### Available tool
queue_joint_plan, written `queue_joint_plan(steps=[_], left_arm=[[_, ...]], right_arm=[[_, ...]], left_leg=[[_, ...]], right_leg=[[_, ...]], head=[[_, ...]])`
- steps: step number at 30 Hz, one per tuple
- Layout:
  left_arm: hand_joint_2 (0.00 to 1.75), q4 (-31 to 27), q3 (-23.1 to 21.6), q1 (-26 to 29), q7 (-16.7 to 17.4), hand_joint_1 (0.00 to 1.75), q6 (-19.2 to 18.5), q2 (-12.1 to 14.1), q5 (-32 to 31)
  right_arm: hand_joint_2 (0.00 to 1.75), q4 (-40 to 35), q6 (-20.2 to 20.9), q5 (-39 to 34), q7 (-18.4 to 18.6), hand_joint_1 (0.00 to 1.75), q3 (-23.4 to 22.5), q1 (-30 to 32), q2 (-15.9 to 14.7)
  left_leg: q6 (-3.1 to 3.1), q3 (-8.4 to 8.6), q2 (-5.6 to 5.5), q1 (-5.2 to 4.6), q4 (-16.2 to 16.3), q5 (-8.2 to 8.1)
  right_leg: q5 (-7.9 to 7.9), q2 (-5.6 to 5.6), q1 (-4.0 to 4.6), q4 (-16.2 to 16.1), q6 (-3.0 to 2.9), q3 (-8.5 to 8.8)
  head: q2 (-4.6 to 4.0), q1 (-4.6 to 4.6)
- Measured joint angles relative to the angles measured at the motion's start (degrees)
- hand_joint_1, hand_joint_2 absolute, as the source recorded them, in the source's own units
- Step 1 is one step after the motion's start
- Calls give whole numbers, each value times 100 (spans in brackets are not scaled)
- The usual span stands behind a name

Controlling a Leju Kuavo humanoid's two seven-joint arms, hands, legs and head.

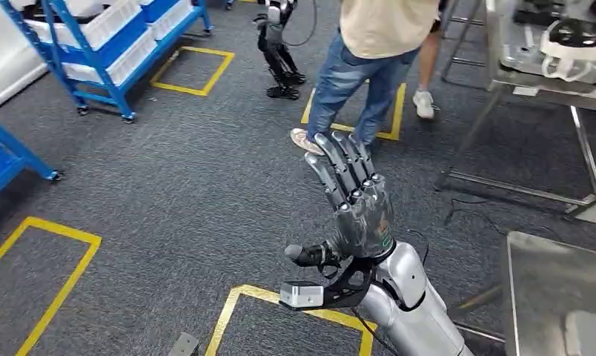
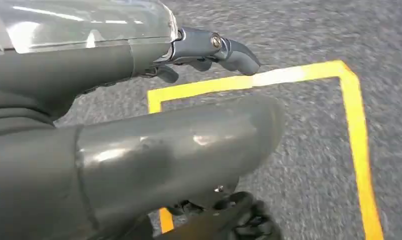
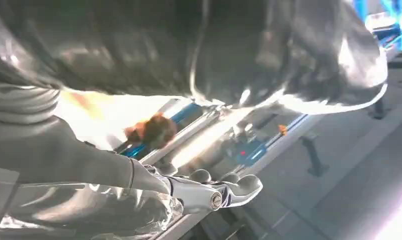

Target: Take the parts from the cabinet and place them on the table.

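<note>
Nearest, the right hand (image 1: 352,204) is raised mid-frame w/ fingers straight and spread, holding nothing, prob. just carried clear of the body while walking; the left hand (image 2: 139,145) hangs low over the carpet (image 1: 206,185) by a yellow tape box (image 2: 356,135), and I can't tell if its fingers are apart or curled. At near right is a corner of a steel surface (image 1: 554,282), likely the drop-off spot. Further out a person (image 1: 369,59) stands mid-floor, and at far left the blue cabinet (image 1: 110,44) holds white bins, so the parts are presumably in there, not visible, nothing fetched yet.
</note>
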Motion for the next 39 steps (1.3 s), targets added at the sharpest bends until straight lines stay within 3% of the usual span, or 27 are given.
queue_joint_plan(steps=[1, 3, 4, 5, 9, 11, 13, 14, 15, 16, 18, 19, 20, 21, 23, 24, 26, 27, 29, 30, 31, 32, 33, 34, 35, 36, 39], left_arm=[[0, 0, 0, 13, 0, 0, 4, 2, 0], [0, 0, 0, 16, -2, 0, 11, 2, 4], [0, 0, 0, 9, -9, 0, 15, 4, 7], [0, 0, 0, 1, -15, 0, 15, 4, 7], [0, 0, 0, 44, -18, 0, 17, 4, 7], [0, 0, 0, 49, -24, 0, 18, -4, 7], [0, 0, 0, 10, -24, 0, 20, -4, 7], [0, 0, 0, 5, -24, 0, 17, -4, 7], [0, 0, 0, 12, -22, 0, 17, -4, 7], [0, 0, 0, 18, -22, 0, 17, -4, 7], [0, 0, 0, 20, -22, 0, 15, -11, 7], [0, 0, 0, 19, -22, 0, 15, -17, 7], [0, 0, 0, 4, -15, 0, 15, -22, 7], [0, 0, 0, -9, -13, 0, 13, -22, 7], [0, 0, 0, 4, -11, 0, 13, -22, 7], [0, 0, 0, 14, -4, 0, 13, -14, 4], [0, 0, 0, 21, 2, 0, 13, -13, 0], [0, 0, 0, -2, 2, 0, 13, -22, -2], [0, 0, 0, -16, 2, 0, 13, -31, -2], [0, 0, 0, -7, 2, 0, 13, -31, -2], [0, 0, 0, 5, 2, 0, 13, -31, -2], [0, 0, 0, 13, 2, 0, 13, -31, -2], [0, 0, 0, 13, 2, 0, 13, -31, -2], [0, 0, 0, 8, 2, 0, 15, -28, -2], [0, 0, 0, -7, 2, 0, 13, -28, -2], [0, 0, 0, -17, 2, 0, 13, -28, -2], [0, 0, 0, 18, 2, 0, 13, -28, -2]], right_arm=[[0, 7, 0, -4, 0, 0, 0, 0, -2], [0, 11, 0, -7, 0, 0, 0, 1, 0], [0, 11, 0, -7, 0, 0, -2, 3, 0], [0, 11, 0, -7, -13, 0, -17, 4, 0], [0, 7, 0, -13, -50, 0, -46, 29, 2], [0, 7, -2, -18, -63, 0, -59, 33, 2], [0, 11, -2, -17, -66, 0, -98, 78, -7], [0, 11, -2, -17, -66, 0, -112, 111, -11], [0, 13, -2, -15, -76, 0, -114, 140, -11], [0, 13, -2, -17, -83, 0, -116, 155, -11], [0, 11, -2, -15, -90, 0, -129, 154, -11], [0, 11, -2, -15, -96, 0, -136, 154, -11], [0, 11, -2, -11, -101, 0, -140, 161, -11], [0, 9, -2, -9, -101, 0, -146, 171, -11], [0, 9, -2, 4, -101, 0, -155, 186, -11], [0, 9, 0, 18, -112, 0, -155, 183, -2], [0, 0, 0, 20, -114, 0, -155, 188, 9], [0, -4, 0, 22, -114, 0, -157, 191, 9], [0, -4, 0, 22, -114, 0, -173, 213, 9], [0, -4, 0, 22, -114, 0, -173, 225, 9], [0, -4, 0, 22, -114, 0, -173, 231, 9], [0, -4, 0, 22, -114, 0, -175, 230, 9], [0, -4, 0, 22, -114, 0, -175, 229, 11], [0, -7, 0, 22, -114, 0, -175, 229, 11], [0, -7, 0, 22, -114, 0, -175, 229, 11], [0, -7, 0, 22, -114, 0, -184, 225, 11], [0, -7, 0, 37, -116, 0, -188, 227, 13]], left_leg=[[-1, 137, 20, 7, -251, 180], [26, 688, 171, 7, -1228, 631], [49, 861, 375, -15, -1604, 630], [114, 895, 416, -72, -1643, 626], [243, 894, 170, -56, -1705, 673], [300, 908, 78, -29, -1748, 707], [332, 890, -38, -36, -1747, 719], [333, 885, -112, -40, -1743, 720], [332, 884, -189, -40, -1738, 719], [331, 885, -265, -39, -1725, 719], [312, 886, -425, -35, -1686, 708], [286, 869, -488, -30, -1663, 691], [252, 825, -539, -54, -1630, 688], [214, 783, -610, -44, -1606, 701], [131, 748, -727, -3, -1643, 742], [87, 718, -803, -4, -1644, 746], [66, 627, -235, -40, -1337, 548], [45, 431, -88, -31, -932, 324], [21, 0, -11, -11, -35, -61], [12, -97, 1, -6, 177, -82], [10, -43, 9, -1, 83, 25], [18, 135, 24, 0, -244, 216], [38, 449, 86, -2, -802, 473], [72, 769, 241, -14, -1355, 673], [102, 887, 485, -80, -1610, 578], [165, 897, 387, -98, -1629, 620], [221, 864, 222, -114, -1629, 623]], right_leg=[[-14, -76, 0, 10, 11, 1], [-56, -205, -1, 39, 36, 21], [-76, -257, 9, 51, 66, 37], [-96, -304, 58, 63, 103, 31], [-116, -457, 59, 20, 223, 81], [-384, 77, 4, 373, 273, -66], [-791, 230, 2, 1229, 283, -488], [-880, 251, 2, 1556, 289, -665], [-843, 253, 0, 1681, 289, -750], [-670, 256, -5, 1545, 289, -712], [-127, 321, -27, 724, 271, -352], [55, 526, -51, 304, 257, -169], [-44, 817, -65, 180, 238, -134], [-40, 780, -79, 152, 233, -129], [-36, 666, -15, 159, 181, -136], [-7, 589, -67, 110, 128, -107], [-1, 433, -52, 68, 57, -53], [-11, 329, -30, 68, 13, -49], [-26, 141, 0, 71, -9, -53], [-29, 54, 5, 72, -7, -53], [-34, -21, 7, 73, -8, -48], [-42, -89, 8, 74, 1, -42], [-52, -164, 8, 75, 12, -27], [-71, -229, 12, 75, 32, -3], [-87, -279, 39, 77, 57, 7], [-97, -323, 58, 81, 90, 6], [-105, -459, 62, 49, 168, 53]], head=[[0, 0], [0, 0], [0, 0], [0, 2], [0, 4], [0, 9], [0, 9], [0, 9], [0, 7], [0, 9], [0, 9], [0, 9], [0, 7], [0, 2], [0, 4], [0, 7], [0, -4], [0, 0], [0, 0], [0, -2], [0, 0], [0, -2], [0, -2], [0, -2], [0, 0], [0, 2], [0, 2]])
